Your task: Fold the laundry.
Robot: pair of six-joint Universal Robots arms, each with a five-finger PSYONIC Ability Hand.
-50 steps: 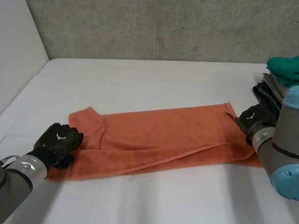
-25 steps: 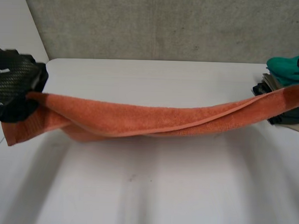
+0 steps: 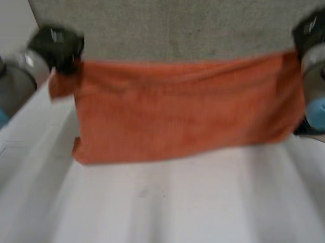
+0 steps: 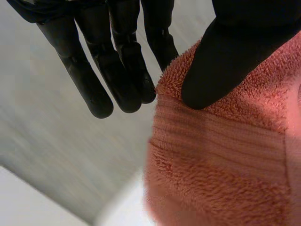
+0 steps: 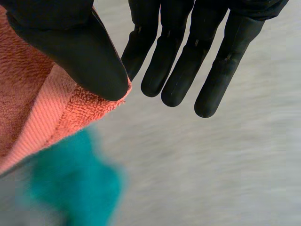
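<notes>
The orange towel (image 3: 184, 111) is pinched at its two upper corners. At the left corner the left hand (image 4: 225, 42) presses its thumb onto the terry loops, clamping the cloth against the fingers (image 4: 120, 70) behind it; those that show are straight and fanned beside the corner. At the right corner the right hand (image 5: 66, 47) does the same, with its thumb down on the terry loops at the very tip and its straight fingers (image 5: 188, 61) spread past the edge.

The right pinch looks shallow, so a jerk could pull the corner free. From these two pinches the towel hangs as a broad sheet in front of the concrete wall (image 3: 182, 26), above the white table (image 3: 175, 207). Its top edge is nearly level and its lower edge seems to hang clear of the surface.

The step in hand looks like spreading the towel out before laying it down for a fold. To do it well, both hands should stay level and pull the top edge taut without stretching the grip. They should descend together so the lower edge lands first and the sheet rolls down flat.

A green cloth (image 5: 70, 179) lies below the right hand. The towel's right side should land short of it, so that the two do not overlap.
</notes>
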